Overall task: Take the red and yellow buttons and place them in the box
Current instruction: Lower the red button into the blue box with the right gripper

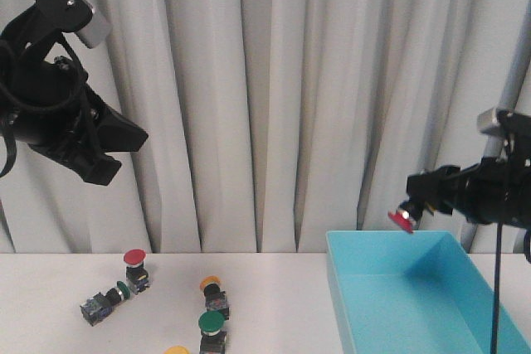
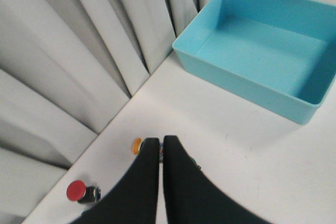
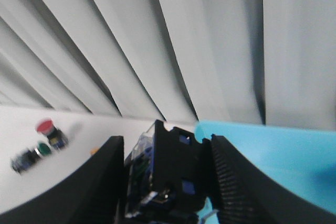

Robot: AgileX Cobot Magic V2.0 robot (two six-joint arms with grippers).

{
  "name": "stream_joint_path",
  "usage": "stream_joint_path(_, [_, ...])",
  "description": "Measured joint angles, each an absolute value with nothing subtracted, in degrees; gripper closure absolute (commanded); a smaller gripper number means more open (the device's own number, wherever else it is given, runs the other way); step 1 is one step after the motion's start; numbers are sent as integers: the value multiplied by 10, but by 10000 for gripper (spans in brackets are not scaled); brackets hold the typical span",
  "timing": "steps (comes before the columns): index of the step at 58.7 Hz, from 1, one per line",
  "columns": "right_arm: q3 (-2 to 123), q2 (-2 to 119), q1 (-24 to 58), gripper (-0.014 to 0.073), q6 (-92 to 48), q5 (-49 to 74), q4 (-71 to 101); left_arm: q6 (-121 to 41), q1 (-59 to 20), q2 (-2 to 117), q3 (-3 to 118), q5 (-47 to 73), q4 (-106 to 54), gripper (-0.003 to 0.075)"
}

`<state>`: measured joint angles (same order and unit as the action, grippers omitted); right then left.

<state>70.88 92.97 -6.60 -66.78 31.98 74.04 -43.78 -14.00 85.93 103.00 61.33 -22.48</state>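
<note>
While seemingly clamped, right pincer (image 1: 412, 205) holds red button (image 1: 401, 220) above box (image 1: 415, 288).

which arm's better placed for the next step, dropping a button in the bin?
Right. Its end effector already grips a red button hanging above the far side of the turquoise bin. The left end effector is shut and empty, raised high over the table, far from the bin.

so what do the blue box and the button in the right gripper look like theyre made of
The box looks like moulded plastic: one even turquoise colour, smooth sloped walls, soft sheen. The red button held in the right gripper seems plastic too, with a glossy red cap; the right wrist view shows a dark blocky body with blue parts.
</note>
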Motion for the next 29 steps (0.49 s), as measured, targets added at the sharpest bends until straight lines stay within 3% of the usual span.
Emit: stream_joint_path(29, [709,1055,14,527,-488,254,440,-345,-140,851,1030,623,-107,727])
